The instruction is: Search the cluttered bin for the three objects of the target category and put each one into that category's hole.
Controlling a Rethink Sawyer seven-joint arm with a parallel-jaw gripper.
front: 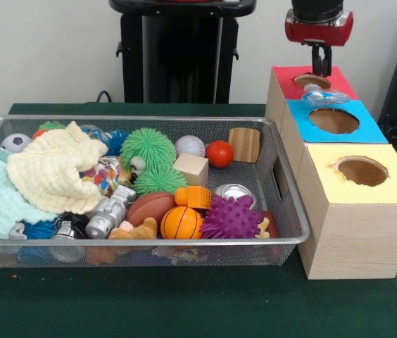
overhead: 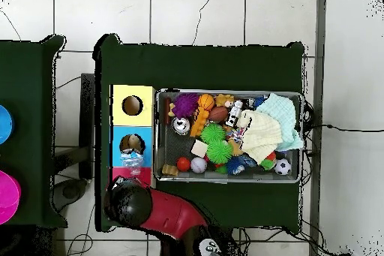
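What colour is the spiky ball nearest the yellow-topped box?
Purple; the spiky ball shows best in the front view.

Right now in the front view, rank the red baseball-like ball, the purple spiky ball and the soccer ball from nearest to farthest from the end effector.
The end effector hangs over the red-topped box.
1. Red ball: back right of the bin, nearest.
2. Purple spiky ball: front right of the bin, farther.
3. Soccer ball: back left corner, farthest.

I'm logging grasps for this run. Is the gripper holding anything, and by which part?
Nothing seems held: the gripper hangs above the red box, while a clear wrapper lies loose by the blue box's hole.
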